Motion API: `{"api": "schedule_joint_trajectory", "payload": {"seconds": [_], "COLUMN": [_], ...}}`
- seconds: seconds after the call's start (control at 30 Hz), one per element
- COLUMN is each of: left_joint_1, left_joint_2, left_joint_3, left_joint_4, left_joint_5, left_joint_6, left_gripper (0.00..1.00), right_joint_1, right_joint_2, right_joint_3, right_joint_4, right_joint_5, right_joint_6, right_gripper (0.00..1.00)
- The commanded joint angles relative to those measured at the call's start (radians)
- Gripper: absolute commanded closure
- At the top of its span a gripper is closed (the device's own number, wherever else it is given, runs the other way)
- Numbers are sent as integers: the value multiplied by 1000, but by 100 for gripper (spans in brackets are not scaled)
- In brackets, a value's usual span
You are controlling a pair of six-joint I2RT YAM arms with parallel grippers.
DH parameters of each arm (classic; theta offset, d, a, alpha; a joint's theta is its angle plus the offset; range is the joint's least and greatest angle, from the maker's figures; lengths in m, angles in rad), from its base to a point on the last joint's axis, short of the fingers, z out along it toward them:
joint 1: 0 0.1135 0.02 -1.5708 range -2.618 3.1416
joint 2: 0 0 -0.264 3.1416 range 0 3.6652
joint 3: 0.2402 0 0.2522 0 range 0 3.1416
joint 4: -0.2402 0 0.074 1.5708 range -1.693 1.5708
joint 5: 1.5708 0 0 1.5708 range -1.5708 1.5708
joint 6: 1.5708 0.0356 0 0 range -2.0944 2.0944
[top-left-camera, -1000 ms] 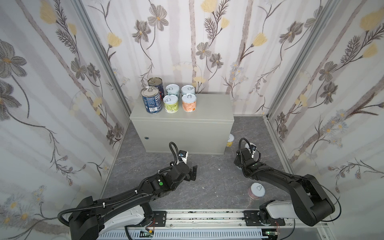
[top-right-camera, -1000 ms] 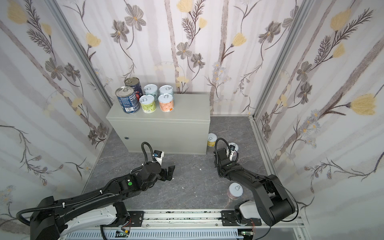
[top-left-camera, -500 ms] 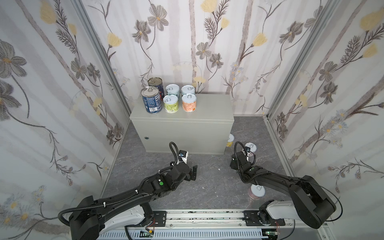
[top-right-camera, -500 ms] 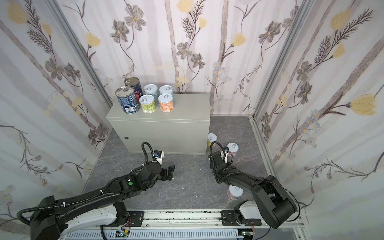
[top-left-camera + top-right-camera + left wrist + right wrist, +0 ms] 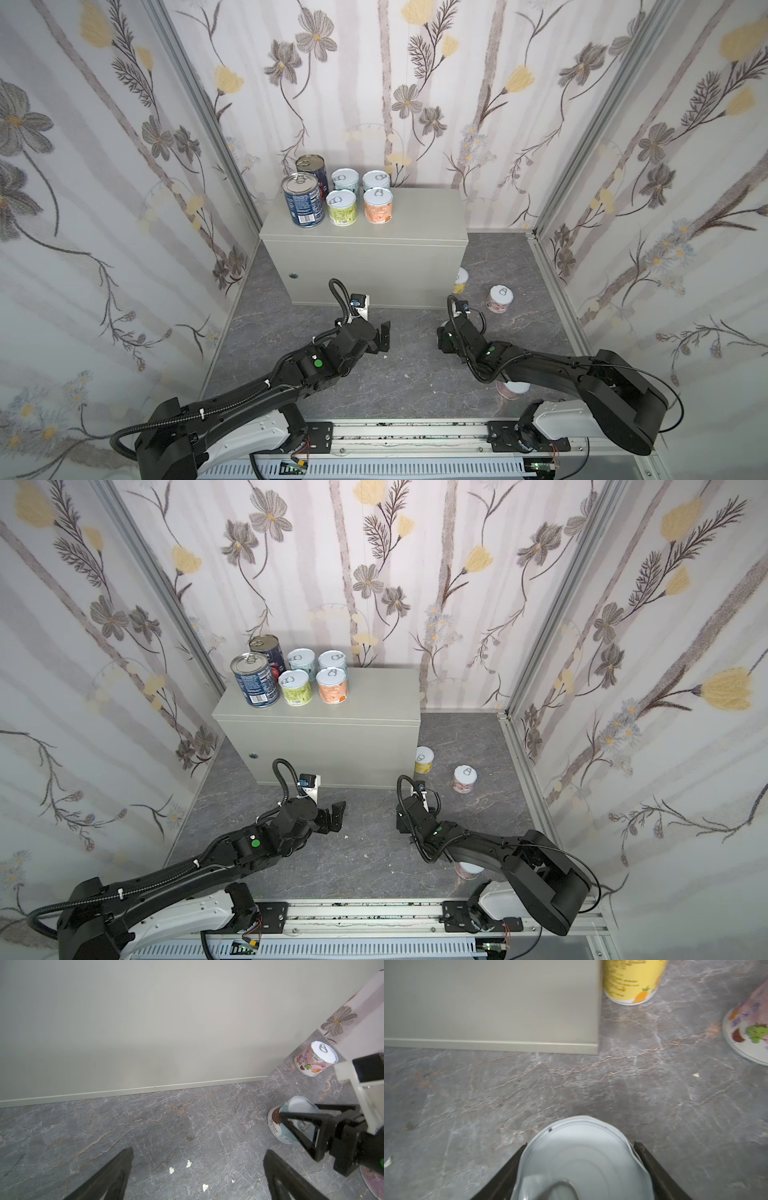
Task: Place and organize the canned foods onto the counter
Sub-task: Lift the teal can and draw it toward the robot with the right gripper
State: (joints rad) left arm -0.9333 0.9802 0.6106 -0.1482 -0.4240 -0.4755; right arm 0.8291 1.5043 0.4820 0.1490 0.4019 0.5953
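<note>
A: Your right gripper [image 5: 580, 1144] is clamped on a short pale-lidded can [image 5: 581, 1161], low over the floor [image 5: 571, 1084] near a front corner of the counter [image 5: 488, 1001]. Whether it's lifted, I cannot tell. Your left gripper [image 5: 198, 1150] hangs spread wide, empty.

B: You should expect it to be stiff, fairly heavy and slick-sided. Hold it across the mid-body. The thin walls may dent, so don't squeeze harder.

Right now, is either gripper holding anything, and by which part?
The right gripper grips a short pale-lidded can by its sides near the lid; the left gripper is empty.
</note>
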Motion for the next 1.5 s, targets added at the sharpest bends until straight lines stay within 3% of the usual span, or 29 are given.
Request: {"api": "schedule_joint_trajectory", "payload": {"seconds": [0.0,0.17,0.4,0.6,1.07,1.23,1.47], "left_joint_1": [28,69,91,103,128,128,128], "left_joint_2": [-16,-41,-55,-52,-42,-44,-82], "left_joint_3": [14,21,28,29,58,69,48], "left_joint_4": [-2,-19,-49,-54,-74,-93,-105], "left_joint_5": [6,25,18,12,-5,-2,-18], "left_joint_6": [-15,-10,-7,-5,28,20,-10], "left_gripper": [0,0,0,0,0,0,0], "right_joint_1": [41,60,85,115,137,137,125], "right_joint_2": [6,35,71,76,259,366,438], "right_joint_3": [-11,-32,-29,-77,-222,-230,-201], "right_joint_4": [172,314,402,534,959,1129,1177], "right_joint_5": [-19,-68,-94,-90,-41,-79,-128], "right_joint_6": [-61,-110,-190,-266,-331,-328,-341], "right_gripper": [36,28,7,2,0,2,7]}}
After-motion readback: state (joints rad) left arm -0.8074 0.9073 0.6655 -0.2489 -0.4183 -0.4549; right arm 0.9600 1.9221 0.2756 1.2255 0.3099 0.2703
